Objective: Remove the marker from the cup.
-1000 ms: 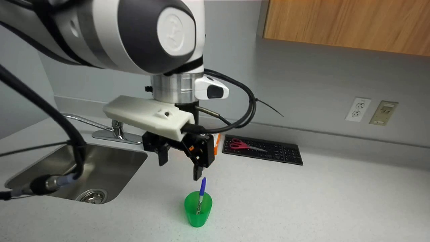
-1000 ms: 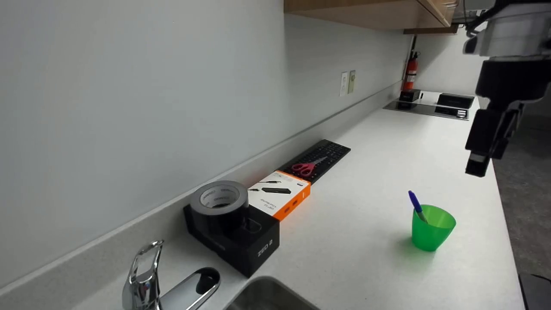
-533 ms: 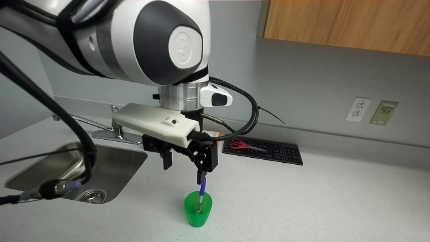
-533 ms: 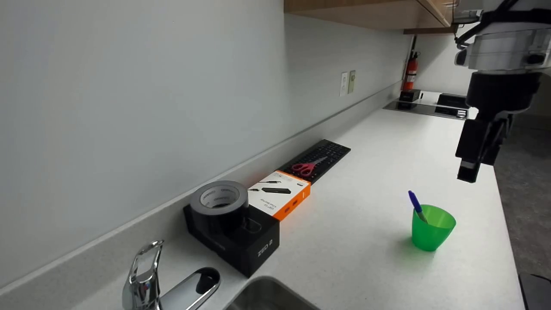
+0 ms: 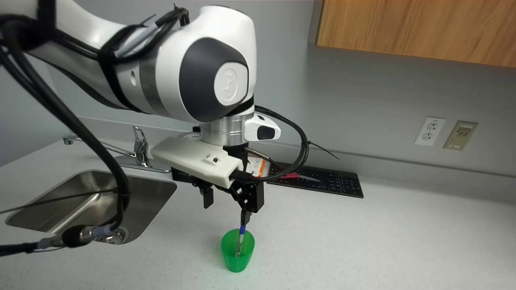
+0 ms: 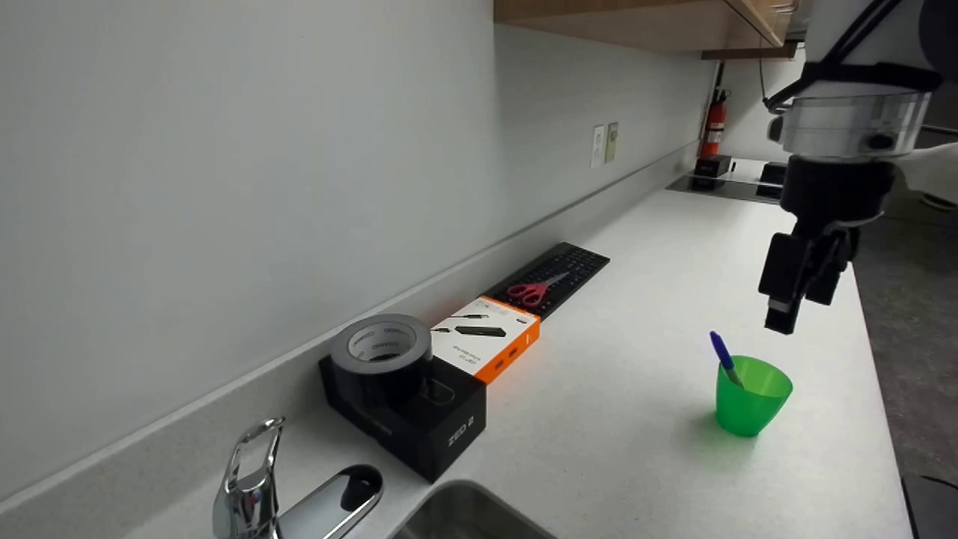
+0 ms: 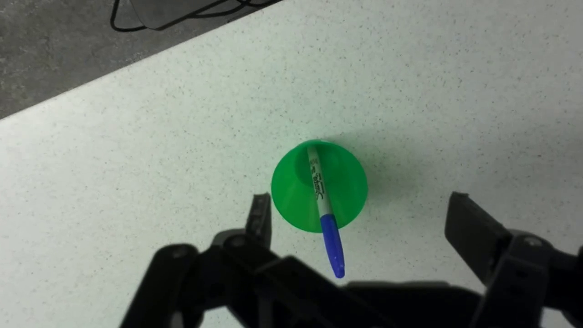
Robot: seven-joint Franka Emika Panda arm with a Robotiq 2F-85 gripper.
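Note:
The green cup (image 5: 235,264) stands upright on the counter; it also shows in an exterior view (image 6: 752,410) and in the wrist view (image 7: 350,182). The marker (image 7: 331,237) leans inside it, its blue cap sticking out past the rim; the cap also shows in an exterior view (image 6: 721,349). My gripper (image 5: 226,210) is open and empty, above the cup; it also shows in an exterior view (image 6: 801,308). In the wrist view the marker's cap lies between the fingers (image 7: 359,197), closer to the left one, without visible contact. One finger hides the cap's top in an exterior view (image 5: 242,230).
A sink (image 5: 145,217) with a faucet (image 5: 140,149) lies beside the cup. Along the wall are a keyboard (image 6: 572,262) with red scissors (image 6: 530,293), an orange-white box (image 6: 486,337), and a black box (image 6: 449,423) under a tape roll (image 6: 382,352). A cabinet (image 5: 419,30) hangs above.
My gripper has moved down and nearer to the cup, shifting right in one exterior picture and left in the other. It has stayed open. The cup and marker have not moved.

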